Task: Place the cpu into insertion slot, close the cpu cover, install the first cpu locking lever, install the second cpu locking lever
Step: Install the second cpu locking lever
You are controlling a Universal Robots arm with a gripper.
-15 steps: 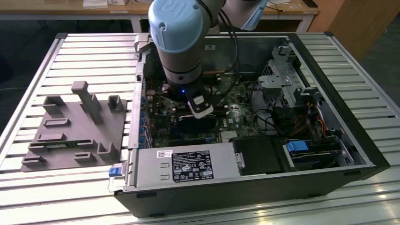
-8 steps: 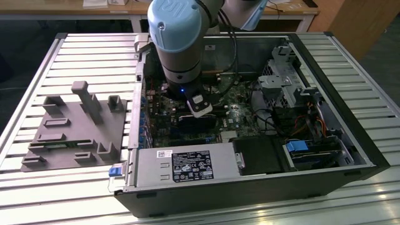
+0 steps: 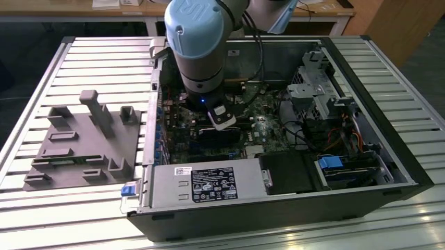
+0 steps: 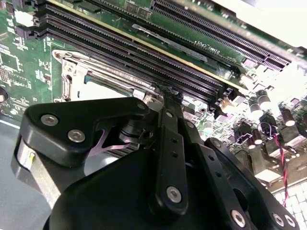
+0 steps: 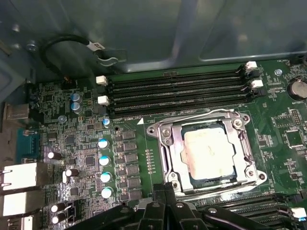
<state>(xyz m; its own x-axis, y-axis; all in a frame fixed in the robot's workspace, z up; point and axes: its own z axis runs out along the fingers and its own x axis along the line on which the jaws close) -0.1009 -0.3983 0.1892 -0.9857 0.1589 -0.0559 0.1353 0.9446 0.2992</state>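
In the first wrist view the cpu [image 5: 209,151] lies flat in the insertion slot [image 5: 243,120], its pale metal top showing through a square window. The silver cpu cover [image 5: 168,148] lies down around it. A thin wire lever [image 5: 216,190] runs along the socket edge nearest my fingers; whether it is latched I cannot tell. My gripper [image 5: 165,188] is shut, its black tip [image 4: 163,91] down at the socket's edge beside the long memory slots [image 4: 144,52]. In the exterior view the gripper [image 3: 224,125] reaches down into the open computer case [image 3: 410,172] over the green board.
Memory slots [image 5: 177,88] run close along one side of the socket, and blue-topped capacitors [image 5: 104,160] stand on another. A power supply [image 3: 205,182], a drive cage [image 3: 320,94] and cables crowd the case. A grey fixture plate [image 3: 83,140] lies outside on the exterior view's left.
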